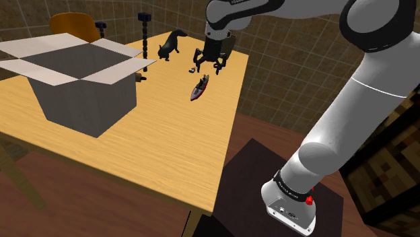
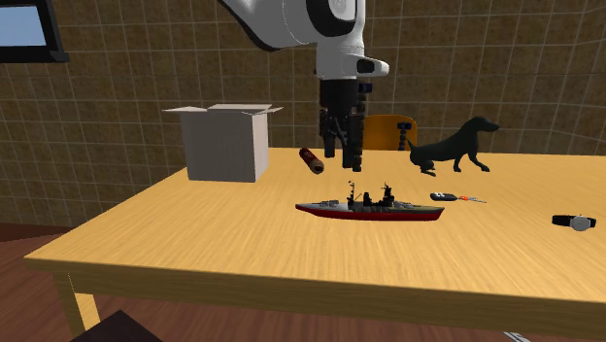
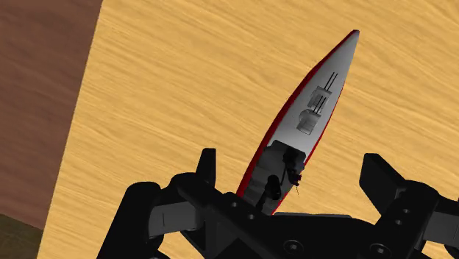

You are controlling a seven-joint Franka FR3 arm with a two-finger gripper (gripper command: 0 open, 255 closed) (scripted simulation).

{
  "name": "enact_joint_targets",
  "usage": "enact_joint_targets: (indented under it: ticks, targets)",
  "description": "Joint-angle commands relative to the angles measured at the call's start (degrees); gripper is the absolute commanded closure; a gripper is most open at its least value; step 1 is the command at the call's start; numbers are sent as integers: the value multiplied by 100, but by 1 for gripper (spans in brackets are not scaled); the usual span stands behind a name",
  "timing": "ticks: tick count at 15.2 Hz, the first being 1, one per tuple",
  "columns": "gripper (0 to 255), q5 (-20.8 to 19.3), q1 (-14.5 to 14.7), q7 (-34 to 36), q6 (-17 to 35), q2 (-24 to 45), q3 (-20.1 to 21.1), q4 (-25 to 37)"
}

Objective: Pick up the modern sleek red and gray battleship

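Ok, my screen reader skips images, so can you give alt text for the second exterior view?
The black tool hangs above a red and gray ship lying on a wooden table. Behind stand an open box and a black dog figure.

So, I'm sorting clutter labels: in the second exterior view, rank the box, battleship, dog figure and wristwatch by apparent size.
1. open box, clearly largest.
2 and 3. battleship and dog figure: unranked; the ship is longer but nearer the camera, the dog taller.
4. wristwatch, smallest.
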Motion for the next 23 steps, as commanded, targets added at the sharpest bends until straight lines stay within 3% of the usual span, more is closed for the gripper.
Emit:
enact_joint_targets:
  ticks: [1,6,15,16,23]
  targets:
    - [0,35,-60,167,117,456,-62,338]
    - [0,151,-191,486,203,1346,-200,1133]
    - [0,156,-193,489,718,1552,-198,824]
    - [255,155,-188,498,722,1543,-196,811]
    - [255,155,-187,498,715,1543,-196,818]
